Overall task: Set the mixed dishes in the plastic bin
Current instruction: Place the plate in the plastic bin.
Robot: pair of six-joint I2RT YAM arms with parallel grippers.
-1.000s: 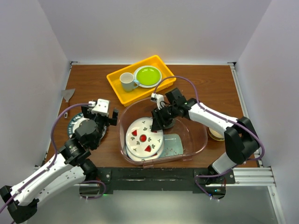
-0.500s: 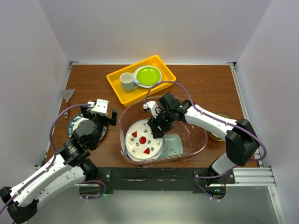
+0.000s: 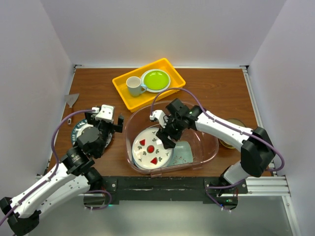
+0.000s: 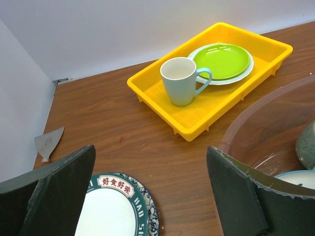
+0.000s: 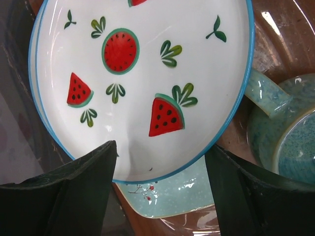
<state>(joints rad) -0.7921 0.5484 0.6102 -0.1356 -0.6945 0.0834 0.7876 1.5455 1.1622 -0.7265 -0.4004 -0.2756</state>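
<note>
Likely a lab: white booth walls [image 3: 162, 29] enclosing table [image 3: 221, 88].

Yellow tray [image 3: 132, 101] on the wooden table's [image 3: 216, 86] far side, white mug [image 3: 133, 85] and lime-green plate [image 3: 155, 79] inside.

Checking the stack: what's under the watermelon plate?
The edge of a mint-green tray shows beneath the watermelon plate in the plastic bin. So does the rim of another white, blue-edged plate. The rest of both is covered.

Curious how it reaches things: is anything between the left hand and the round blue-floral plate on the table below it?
Nothing visible. The open left hand hangs above the round blue-floral plate with only air between. Only wooden table lies between that plate and the clear plastic bin.
</note>
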